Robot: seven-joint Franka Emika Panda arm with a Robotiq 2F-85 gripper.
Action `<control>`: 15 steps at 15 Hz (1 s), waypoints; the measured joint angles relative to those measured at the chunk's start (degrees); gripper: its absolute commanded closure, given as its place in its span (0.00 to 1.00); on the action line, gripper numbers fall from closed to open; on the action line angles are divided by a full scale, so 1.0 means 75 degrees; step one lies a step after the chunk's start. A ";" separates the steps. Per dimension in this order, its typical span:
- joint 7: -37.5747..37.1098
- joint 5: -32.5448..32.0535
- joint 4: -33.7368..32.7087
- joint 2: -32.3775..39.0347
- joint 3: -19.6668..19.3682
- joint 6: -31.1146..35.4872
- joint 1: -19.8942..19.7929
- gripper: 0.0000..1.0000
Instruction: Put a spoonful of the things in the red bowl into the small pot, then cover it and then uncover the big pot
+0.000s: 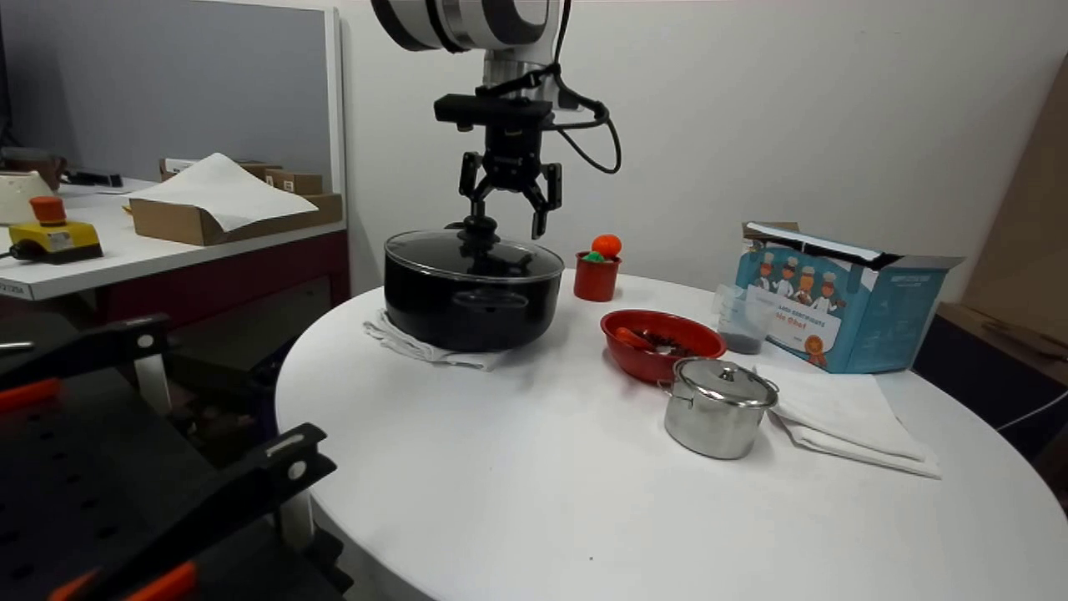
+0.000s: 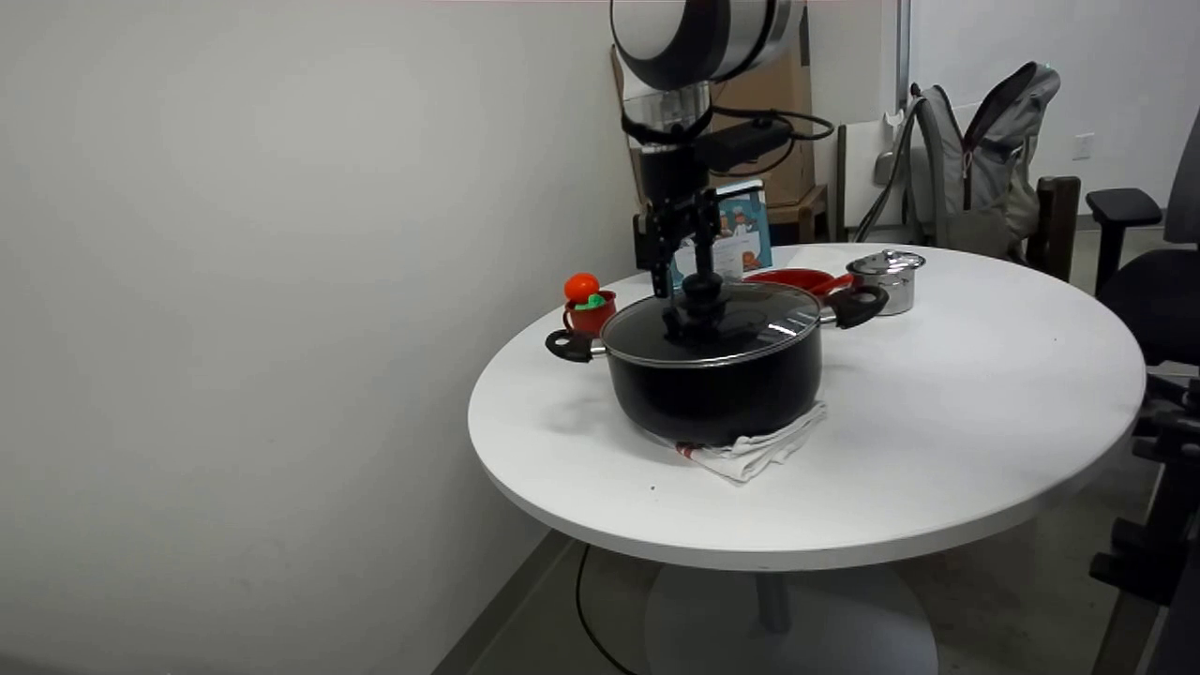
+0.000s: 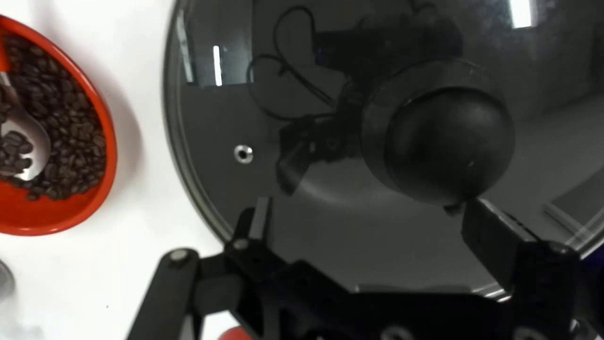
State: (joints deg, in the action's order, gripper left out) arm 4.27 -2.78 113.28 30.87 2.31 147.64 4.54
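Note:
The big pot [image 1: 471,313] is black and wide, and its glass lid [image 3: 321,226] with a metal rim lies on top. My gripper [image 1: 508,219] hangs over this lid, open, with nothing held. In the wrist view the round black knob [image 3: 448,146] sits just ahead of the right-hand finger [image 3: 495,236], off-centre from the gap; whether they touch I cannot tell. Dark beans fill much of the red bowl [image 1: 638,365], where a red-handled spoon [image 3: 35,130] rests with beans in it. Beside the bowl, the small pot [image 1: 713,426] wears its shiny lid [image 1: 726,381], hiding its inside.
Under the big pot lies a white cloth [image 1: 409,342]. A red cup [image 1: 594,282] with an orange ball stands close behind it. Past the red bowl are a clear measuring cup [image 1: 741,325], a blue box [image 1: 884,325] and a folded white cloth [image 1: 843,417].

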 measured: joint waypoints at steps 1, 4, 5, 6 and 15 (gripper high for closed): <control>-0.0021 0.0009 -0.0178 0.0157 0.0030 -0.0126 0.0020 0.00; -0.0073 0.0046 -0.0563 0.0403 0.0135 -0.0492 0.0025 0.00; -0.0076 0.0062 -0.0628 0.0413 0.0157 -0.0610 0.0023 0.00; -0.0079 0.0074 -0.0660 0.0413 0.0179 -0.0690 0.0023 0.00; -0.0083 0.0180 -0.0566 0.0144 0.0321 -0.1172 0.0017 0.00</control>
State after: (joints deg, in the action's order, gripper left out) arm 3.65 -1.43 109.04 31.95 4.71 138.85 4.67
